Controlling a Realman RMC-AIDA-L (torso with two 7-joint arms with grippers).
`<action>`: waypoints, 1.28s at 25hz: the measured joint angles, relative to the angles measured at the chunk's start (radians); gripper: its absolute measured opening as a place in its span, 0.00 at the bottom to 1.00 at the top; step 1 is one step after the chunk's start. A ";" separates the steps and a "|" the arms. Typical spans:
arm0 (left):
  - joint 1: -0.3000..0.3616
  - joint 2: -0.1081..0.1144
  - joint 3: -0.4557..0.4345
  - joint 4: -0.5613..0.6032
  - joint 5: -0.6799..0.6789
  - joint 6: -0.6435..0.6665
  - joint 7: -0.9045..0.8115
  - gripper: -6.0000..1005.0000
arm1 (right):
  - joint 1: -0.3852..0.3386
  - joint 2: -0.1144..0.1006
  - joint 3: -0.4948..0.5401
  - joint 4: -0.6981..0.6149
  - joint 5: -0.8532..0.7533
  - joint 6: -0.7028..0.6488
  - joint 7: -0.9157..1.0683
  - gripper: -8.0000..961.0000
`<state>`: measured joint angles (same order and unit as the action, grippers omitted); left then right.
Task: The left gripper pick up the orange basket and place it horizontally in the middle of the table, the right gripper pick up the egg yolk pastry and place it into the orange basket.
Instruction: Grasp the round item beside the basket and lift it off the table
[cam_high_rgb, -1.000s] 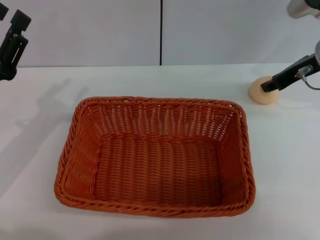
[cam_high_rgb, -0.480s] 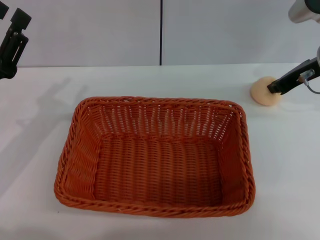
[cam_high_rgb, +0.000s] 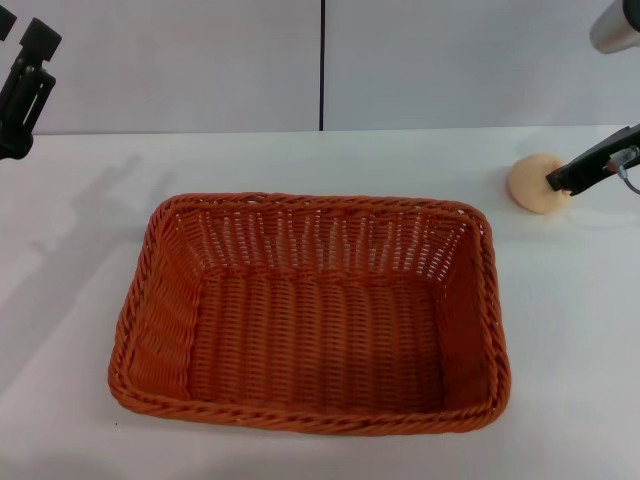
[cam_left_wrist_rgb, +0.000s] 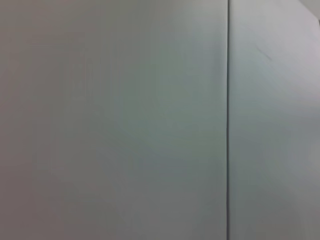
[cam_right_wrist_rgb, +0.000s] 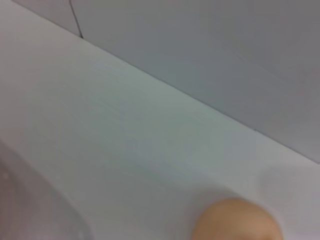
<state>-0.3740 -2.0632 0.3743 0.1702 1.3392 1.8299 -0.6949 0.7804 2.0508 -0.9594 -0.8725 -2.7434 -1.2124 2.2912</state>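
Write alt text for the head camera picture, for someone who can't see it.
An empty orange basket lies in the middle of a white table. At the far right, the right gripper touches the egg yolk pastry; the left gripper hangs raised at far left.

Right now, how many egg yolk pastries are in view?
1. The egg yolk pastry sits on the table at the far right, outside the orange basket, with the right hand against it. The basket is empty; nothing looks hidden.

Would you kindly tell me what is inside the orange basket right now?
Nothing: the orange basket shows only its bare woven floor. The egg yolk pastry sits outside on the table, at the right hand.
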 joint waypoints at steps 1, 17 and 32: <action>0.000 0.000 0.000 0.000 0.000 0.000 0.000 0.53 | 0.000 0.000 0.000 0.000 0.000 0.000 0.000 0.04; 0.009 -0.001 0.000 -0.011 0.000 0.008 -0.005 0.53 | -0.030 0.008 0.005 -0.056 0.042 0.000 -0.006 0.08; 0.011 -0.001 0.000 -0.015 0.000 0.008 -0.005 0.53 | -0.026 0.009 0.007 -0.033 0.038 0.018 -0.003 0.41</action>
<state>-0.3635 -2.0639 0.3743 0.1549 1.3391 1.8381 -0.6995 0.7545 2.0602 -0.9528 -0.9052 -2.7052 -1.1945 2.2880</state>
